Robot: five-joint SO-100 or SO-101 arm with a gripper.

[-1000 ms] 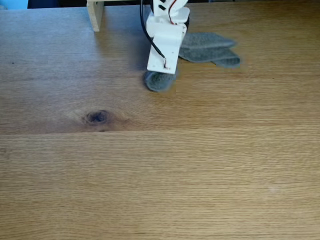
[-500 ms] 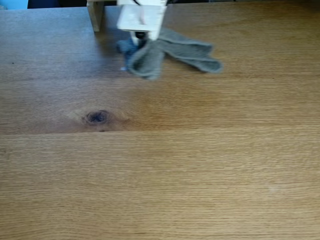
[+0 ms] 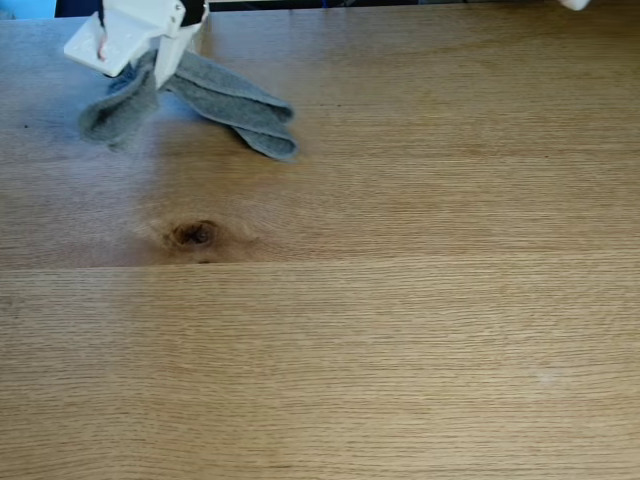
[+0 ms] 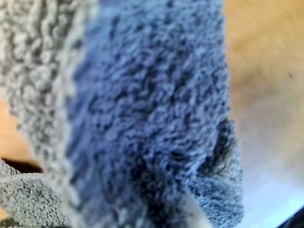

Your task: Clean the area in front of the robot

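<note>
The white gripper [image 3: 135, 62] is pinching the grey cloth [image 3: 225, 100], which hangs under it onto the wooden table [image 3: 400, 300]. Both have slid left since before.

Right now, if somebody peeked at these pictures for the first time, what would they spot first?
Probably the grey cloth at the top left of the fixed view, bunched in the white claw with two flaps trailing right across the wooden table. Next, the dark knot in the wood, just below the cloth. In the wrist view the fuzzy cloth fills nearly the whole picture.
</note>
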